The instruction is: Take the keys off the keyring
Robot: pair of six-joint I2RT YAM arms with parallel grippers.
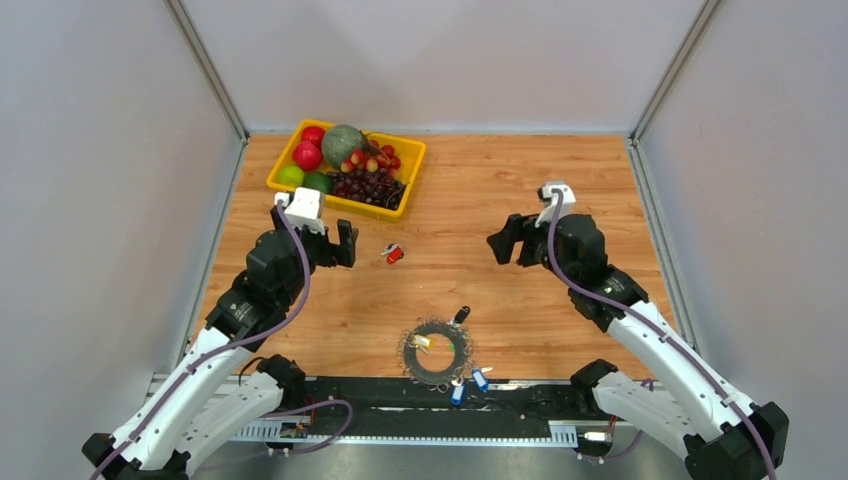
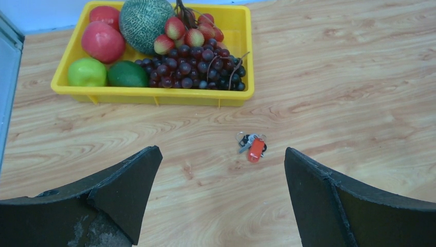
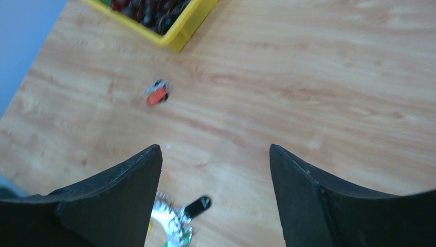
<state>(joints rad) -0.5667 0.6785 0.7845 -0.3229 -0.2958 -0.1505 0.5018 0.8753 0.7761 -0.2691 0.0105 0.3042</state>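
Observation:
The keyring lies as a grey loop near the table's front edge, with a black-headed key at its top, a yellow one inside and two blue keys at the bottom. In the right wrist view part of the keyring and the black key show. A red-headed key lies alone mid-table; the left wrist view shows this red key on small rings. My left gripper hangs open left of it. My right gripper is open, empty, above the table.
A yellow tray with apples, a melon, grapes and strawberries stands at the back left; in the left wrist view the tray is just beyond the red key. Grey walls close in both sides and the back.

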